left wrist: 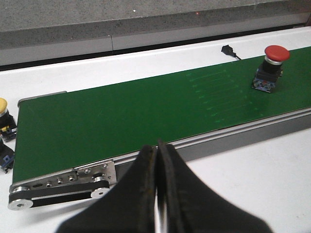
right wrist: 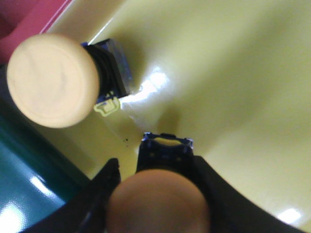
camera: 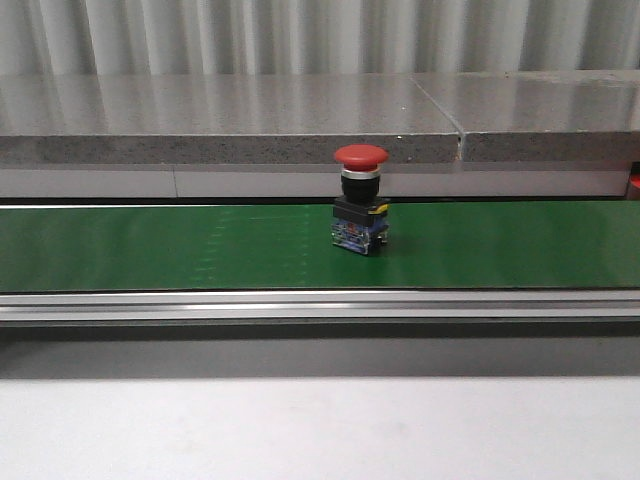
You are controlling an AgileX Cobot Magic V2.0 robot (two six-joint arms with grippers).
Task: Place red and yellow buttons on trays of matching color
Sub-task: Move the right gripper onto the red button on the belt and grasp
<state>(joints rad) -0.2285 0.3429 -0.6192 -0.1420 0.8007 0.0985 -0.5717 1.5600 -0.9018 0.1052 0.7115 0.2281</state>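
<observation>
Here our right gripper [right wrist: 156,194] is clamped on a yellow button [right wrist: 158,206] above the yellow tray [right wrist: 233,77], where a second yellow button [right wrist: 53,80] already lies near the tray's edge. Our left gripper [left wrist: 158,167] is closed and empty near the belt's [left wrist: 136,111] front edge; the red button [camera: 360,200] stands upright mid-belt, well apart.

Pale corrugated wall panelling [camera: 300,35] across 12 o'clock, grey speckled stone ledge [camera: 220,120] beneath it with a seam toward 1 o'clock, soft reflections along its top, white tabletop [camera: 320,430] filling 6 o'clock, even indoor light
</observation>
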